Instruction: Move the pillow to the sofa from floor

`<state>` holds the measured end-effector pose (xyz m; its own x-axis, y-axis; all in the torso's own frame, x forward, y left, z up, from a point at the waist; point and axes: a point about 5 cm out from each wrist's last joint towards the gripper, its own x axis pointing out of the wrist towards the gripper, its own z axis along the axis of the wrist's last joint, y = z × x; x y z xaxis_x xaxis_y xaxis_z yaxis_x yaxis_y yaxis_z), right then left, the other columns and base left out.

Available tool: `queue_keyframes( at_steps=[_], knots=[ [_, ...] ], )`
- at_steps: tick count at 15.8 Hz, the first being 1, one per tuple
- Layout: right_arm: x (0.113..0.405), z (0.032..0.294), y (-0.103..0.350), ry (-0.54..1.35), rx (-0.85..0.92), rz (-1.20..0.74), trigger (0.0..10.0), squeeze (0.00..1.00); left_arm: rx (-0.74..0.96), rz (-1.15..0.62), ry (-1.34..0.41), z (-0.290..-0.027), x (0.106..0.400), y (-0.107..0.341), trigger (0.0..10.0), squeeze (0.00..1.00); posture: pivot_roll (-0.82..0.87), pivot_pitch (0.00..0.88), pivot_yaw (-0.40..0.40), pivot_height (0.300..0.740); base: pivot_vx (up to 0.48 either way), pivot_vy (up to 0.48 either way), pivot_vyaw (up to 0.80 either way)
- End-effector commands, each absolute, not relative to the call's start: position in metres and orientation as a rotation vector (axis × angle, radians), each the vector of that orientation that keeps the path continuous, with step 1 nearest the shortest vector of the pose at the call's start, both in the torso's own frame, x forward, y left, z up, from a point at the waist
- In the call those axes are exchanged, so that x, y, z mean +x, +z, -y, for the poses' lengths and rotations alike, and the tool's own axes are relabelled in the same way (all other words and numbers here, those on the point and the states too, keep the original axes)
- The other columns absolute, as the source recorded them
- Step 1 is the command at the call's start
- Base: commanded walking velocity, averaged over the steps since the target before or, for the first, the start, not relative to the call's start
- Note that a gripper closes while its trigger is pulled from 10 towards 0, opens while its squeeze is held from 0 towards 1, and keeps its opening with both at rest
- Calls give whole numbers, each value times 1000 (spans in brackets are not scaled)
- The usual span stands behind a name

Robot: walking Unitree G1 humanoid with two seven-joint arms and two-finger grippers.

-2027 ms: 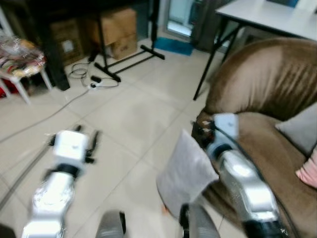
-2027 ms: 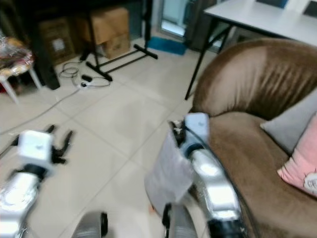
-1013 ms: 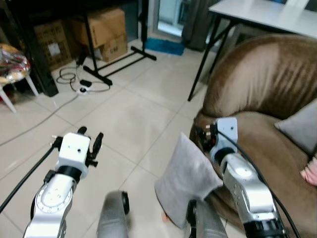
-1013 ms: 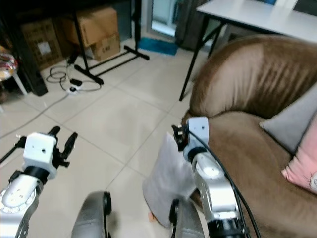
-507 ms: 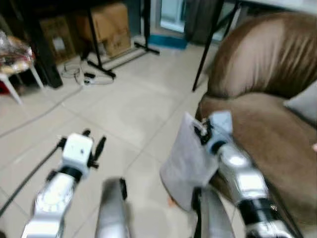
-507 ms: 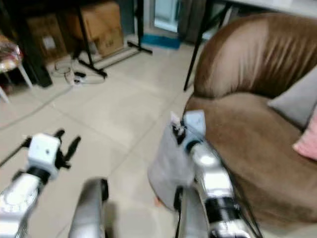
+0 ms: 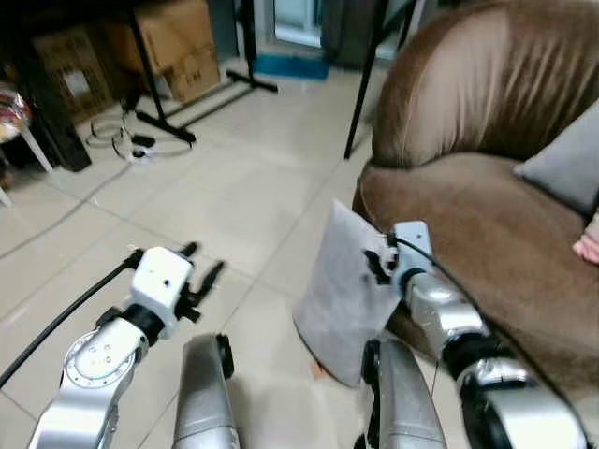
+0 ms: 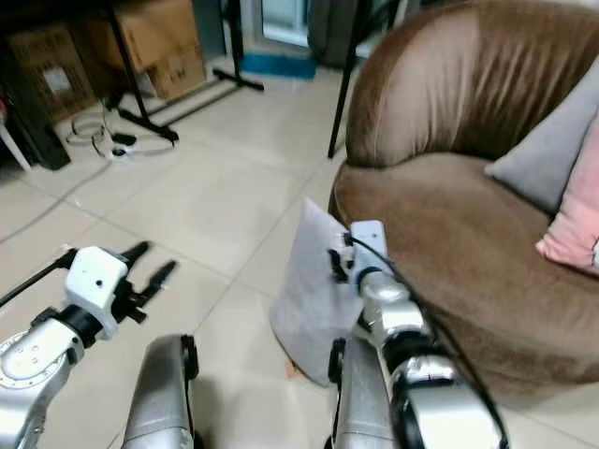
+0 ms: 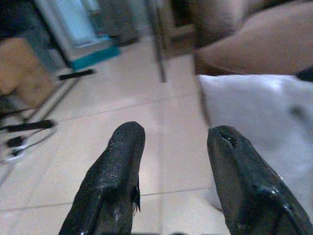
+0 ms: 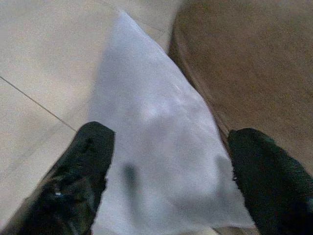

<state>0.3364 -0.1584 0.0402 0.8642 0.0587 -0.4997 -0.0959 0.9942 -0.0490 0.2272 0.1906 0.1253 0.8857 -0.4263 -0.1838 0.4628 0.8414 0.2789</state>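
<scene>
A light grey pillow (image 7: 339, 285) stands on the tiled floor, leaning against the front of the brown sofa (image 7: 468, 201). My right gripper (image 7: 377, 266) is at the pillow's upper right edge, next to the sofa seat. In the right wrist view this right gripper (image 10: 171, 137) is open, with the pillow (image 10: 156, 147) lying between its spread fingers. My left gripper (image 7: 202, 261) hovers open above the floor, left of the pillow and apart from it. The left wrist view looks between the fingers of the left gripper (image 9: 177, 134) at bare tiled floor, with the pillow (image 9: 264, 112) off to the right.
A grey cushion (image 7: 566, 166) and a pink cushion (image 8: 573, 224) lie on the sofa seat. Cardboard boxes (image 7: 173, 42), black stand legs (image 7: 201, 101) and a cable with a power strip (image 7: 131, 145) sit at the back left. A black table leg (image 7: 360, 89) stands beside the sofa.
The whole picture has shifted, so the camera has come closer to the sofa and tilted down. My right gripper stays at the pillow's top edge, and the left gripper sits nearer the pillow.
</scene>
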Motion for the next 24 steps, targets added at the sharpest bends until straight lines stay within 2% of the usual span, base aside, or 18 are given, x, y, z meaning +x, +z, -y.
queue_keyframes(
  at_steps=[1,3,5,6,10,11,12,13,14,24],
  knots=[
    [340,160,43,73,-75,-515,10000,1000,312,-124,-553,-183,222,129,10000,0,73,98,-22,487,0,0,0],
    [342,160,43,74,-82,-523,10000,1000,313,-128,-590,-181,219,136,10000,0,83,147,-36,487,0,0,0],
    [345,162,46,59,-166,-530,10000,1000,315,-130,-616,-178,211,144,10000,0,91,195,-54,487,0,0,0],
    [348,164,49,27,-182,-515,10000,0,311,-137,-633,-176,201,151,10000,0,99,236,-63,487,0,0,0],
    [349,162,50,0,-169,-492,10000,0,303,-161,-637,-175,185,161,10000,0,110,274,-63,487,0,0,0],
    [350,158,52,8,-131,-478,9255,0,303,-167,-635,-176,183,162,10000,0,111,272,-65,487,0,0,0],
    [351,154,53,20,-105,-462,3529,0,302,-172,-632,-176,182,162,10000,0,113,269,-67,487,0,0,0],
    [351,152,54,25,-97,-456,1451,0,301,-174,-632,-176,182,162,10000,0,114,267,-65,487,0,0,0],
    [352,150,55,27,-83,-444,0,0,299,-177,-633,-176,182,161,10000,0,113,262,-64,487,0,0,0],
    [351,150,54,42,-73,-444,0,0,274,-237,-727,-170,182,151,10000,0,117,201,-47,487,0,0,0]
  ],
)
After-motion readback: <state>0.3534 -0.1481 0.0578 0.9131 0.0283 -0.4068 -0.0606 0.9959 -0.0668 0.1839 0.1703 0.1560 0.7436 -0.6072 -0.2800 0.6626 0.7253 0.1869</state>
